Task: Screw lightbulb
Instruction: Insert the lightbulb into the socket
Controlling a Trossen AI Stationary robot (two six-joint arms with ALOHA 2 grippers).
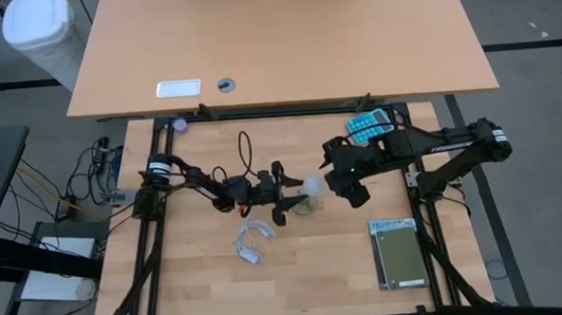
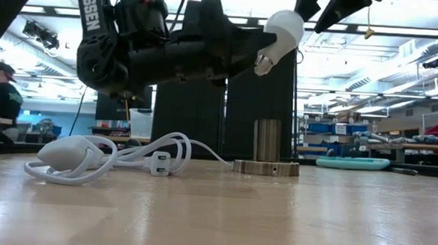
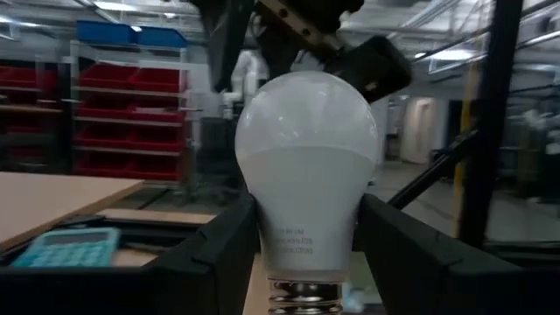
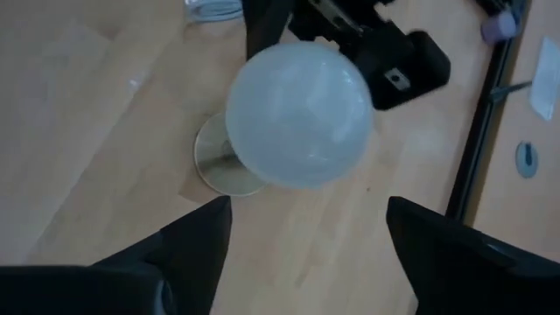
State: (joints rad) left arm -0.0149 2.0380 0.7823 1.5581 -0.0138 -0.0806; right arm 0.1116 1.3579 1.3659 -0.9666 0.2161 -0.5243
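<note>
My left gripper (image 1: 292, 197) pinches the lightbulb (image 2: 282, 30) at its neck above the socket (image 2: 266, 167), my right gripper (image 4: 302, 229) is spread above its fragile, smooth, light globe, so I would hold it gently.

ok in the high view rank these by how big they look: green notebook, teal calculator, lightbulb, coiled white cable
1. green notebook, clearly the largest.
2. teal calculator and coiled white cable cover similar areas; the calculator is partly hidden by the right arm, so no ranking between them.
3. lightbulb, smallest, though held above the table and nearer the camera.
</note>
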